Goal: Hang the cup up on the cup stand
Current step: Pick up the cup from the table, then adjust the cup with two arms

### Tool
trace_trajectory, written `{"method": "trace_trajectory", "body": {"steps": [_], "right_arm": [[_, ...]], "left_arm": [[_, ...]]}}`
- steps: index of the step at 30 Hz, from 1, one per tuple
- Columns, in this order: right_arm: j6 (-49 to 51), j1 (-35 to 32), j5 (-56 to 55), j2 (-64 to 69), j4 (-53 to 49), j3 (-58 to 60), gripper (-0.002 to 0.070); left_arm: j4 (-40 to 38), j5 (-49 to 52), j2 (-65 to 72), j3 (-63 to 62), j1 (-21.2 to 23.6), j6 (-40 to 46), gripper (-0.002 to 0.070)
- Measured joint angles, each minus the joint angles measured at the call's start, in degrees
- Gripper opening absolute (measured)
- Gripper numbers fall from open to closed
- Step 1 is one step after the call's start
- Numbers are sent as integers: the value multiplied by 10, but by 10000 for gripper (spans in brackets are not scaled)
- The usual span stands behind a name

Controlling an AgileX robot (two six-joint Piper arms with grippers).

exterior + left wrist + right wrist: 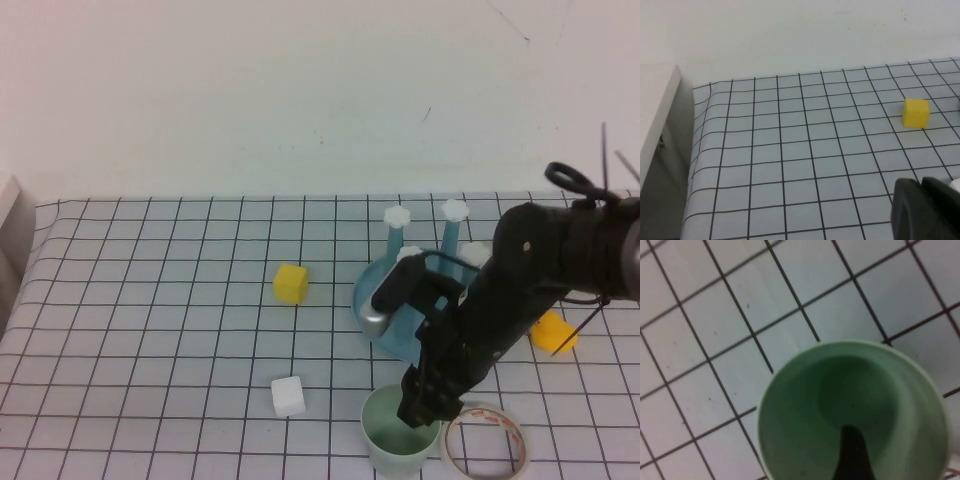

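Upright cup (pixel 398 440) sits under the right gripper (pixel 420 412); left gripper (pixel 925 210) parked.

No readable text, labels, brands or numbers anywhere I can see. The tape roll (pixel 486 442) beside my right gripper (pixel 420 408) has reddish marks around its inner ring, too small to read. The cup (pixel 398 440), yellow block (pixel 290 283), white block (pixel 287 396) and the grid cloth (pixel 170 300) are all plain, no print.
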Motion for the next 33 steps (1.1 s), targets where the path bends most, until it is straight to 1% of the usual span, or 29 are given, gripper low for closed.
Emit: {"method": "trace_trajectory", "body": {"steps": [3, 4, 6, 8, 10, 11, 13, 16, 21, 26, 33], "right_arm": [[0, 0, -1, 22, -3, -3, 446], [0, 0, -2, 27, -4, -4, 430], [0, 0, -2, 33, -5, -4, 370], [0, 0, -3, 39, -8, -4, 260], [0, 0, -7, 42, -10, -4, 132], [0, 0, -7, 42, -12, -4, 86], [0, 0, -6, 42, -14, -9, 39], [1, 0, 10, 42, -15, -26, 19], [4, 0, 24, 13, -17, -40, 18], [13, 0, -2, -71, -25, -40, 18], [14, 0, -61, -211, -41, -40, 18]], "left_arm": [[0, -1, 0, 0, 0, 0, -1], [0, 0, 0, 0, 0, 0, -1], [0, -1, 0, 0, 0, 0, -1], [0, -3, 0, 0, 0, 0, -1], [0, -5, 0, 0, 0, 0, -1], [0, -5, 0, 0, 0, 0, -1], [0, -7, 0, 0, 0, 0, -1], [0, -26, 0, 0, 0, -2, -1], [0, -75, 0, 0, 0, 9, -1], [0, -77, 0, -37, 0, 50, -1], [0, -75, 0, -111, 0, 82, -1]]}}
